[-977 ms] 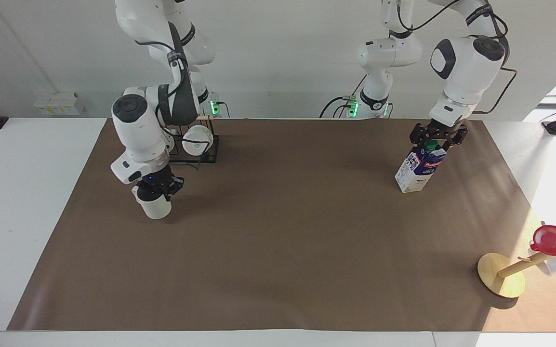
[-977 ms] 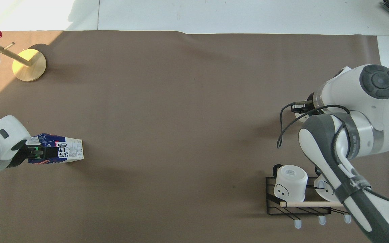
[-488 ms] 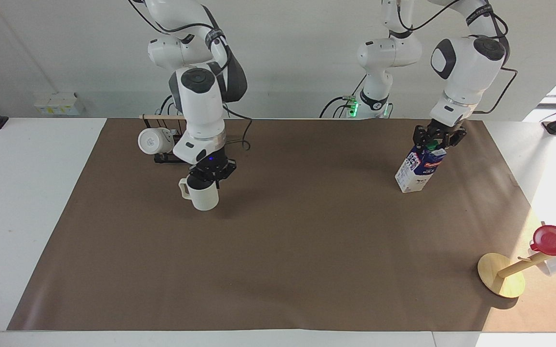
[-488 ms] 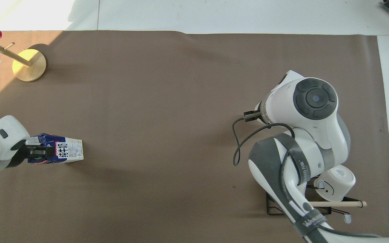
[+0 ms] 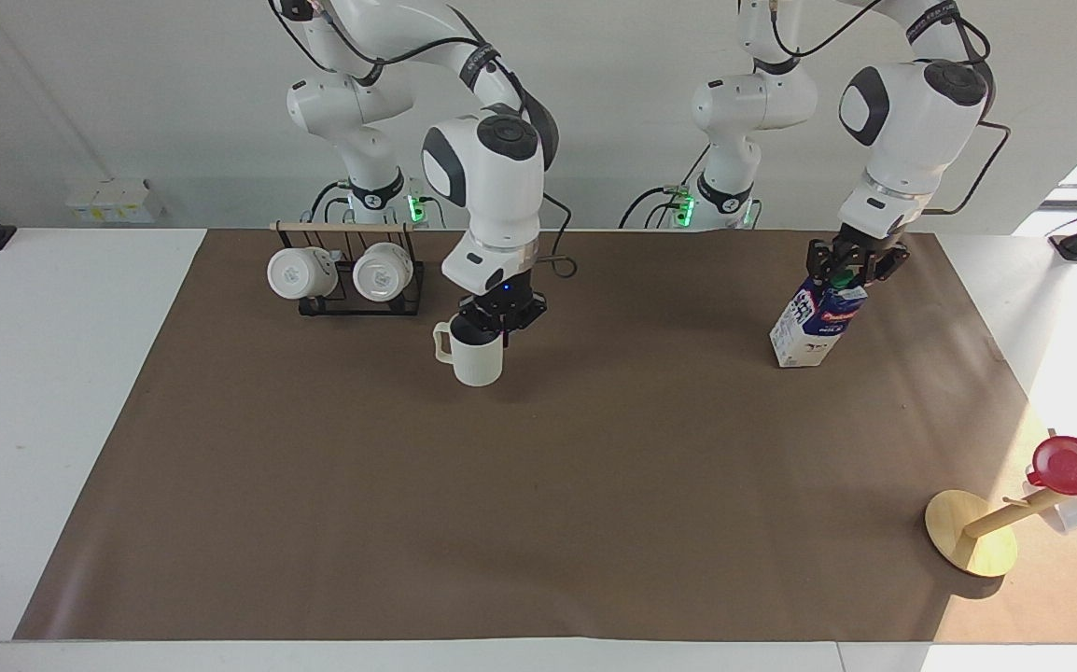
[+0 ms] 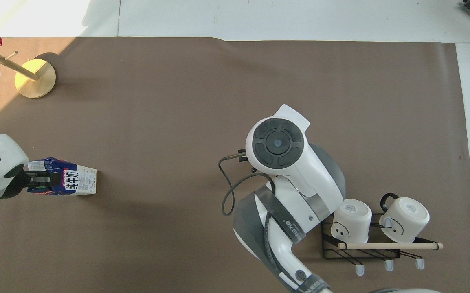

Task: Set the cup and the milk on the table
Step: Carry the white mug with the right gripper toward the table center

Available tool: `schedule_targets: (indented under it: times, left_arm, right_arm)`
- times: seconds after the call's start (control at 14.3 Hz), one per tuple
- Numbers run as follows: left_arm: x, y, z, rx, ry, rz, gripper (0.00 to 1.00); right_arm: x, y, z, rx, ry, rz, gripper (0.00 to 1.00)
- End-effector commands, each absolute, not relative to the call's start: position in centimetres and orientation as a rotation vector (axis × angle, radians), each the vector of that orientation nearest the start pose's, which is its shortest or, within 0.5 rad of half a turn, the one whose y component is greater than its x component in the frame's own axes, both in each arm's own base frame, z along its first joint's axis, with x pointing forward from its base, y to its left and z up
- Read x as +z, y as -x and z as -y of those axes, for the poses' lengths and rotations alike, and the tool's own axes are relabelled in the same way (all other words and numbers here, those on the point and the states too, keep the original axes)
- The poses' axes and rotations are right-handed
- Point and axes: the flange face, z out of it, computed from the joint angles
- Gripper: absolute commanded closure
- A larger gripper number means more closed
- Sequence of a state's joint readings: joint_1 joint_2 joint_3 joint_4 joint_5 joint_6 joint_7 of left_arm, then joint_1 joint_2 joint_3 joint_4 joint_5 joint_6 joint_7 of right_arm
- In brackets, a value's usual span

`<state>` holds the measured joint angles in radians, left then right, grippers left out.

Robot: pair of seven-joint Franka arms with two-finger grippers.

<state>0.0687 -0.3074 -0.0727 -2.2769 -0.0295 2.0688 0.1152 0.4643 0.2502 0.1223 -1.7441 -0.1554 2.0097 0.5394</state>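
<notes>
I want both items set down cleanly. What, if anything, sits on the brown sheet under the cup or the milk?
Nothing visible: the right claw holds the cup over bare sheet; the left claw grips the tilted milk, with bare sheet around it.

The off-white mug with its dark inside is held upright above the brown sheet of the table, loop handle toward the mug rack just beside it. The blue-and-white milk carton, green-capped, leans tilted, well apart from the rack toward the left arm's end.
</notes>
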Motion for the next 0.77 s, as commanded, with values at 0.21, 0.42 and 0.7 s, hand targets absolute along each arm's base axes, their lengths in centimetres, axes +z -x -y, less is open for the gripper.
schedule_targets:
  times: [0.21,0.42,0.7]
  left_arm:
    - [51.1,-46.9,0.5,-0.127,3.131,-0.173,0.46]
    - [52.2,-47.1,0.7,-0.153,3.13,-0.159,0.46]
    - [52.9,-47.4,0.8,-0.146,3.133,-0.157,0.46]
  right_arm:
    - [41.3,-53.5,-40.2,-0.075,3.239,-0.016,1.0]
    - [39.2,-52.4,-41.4,-0.038,3.197,-0.029,1.0]
    - [37.4,-50.5,-42.7,-0.013,3.179,0.034,1.0]
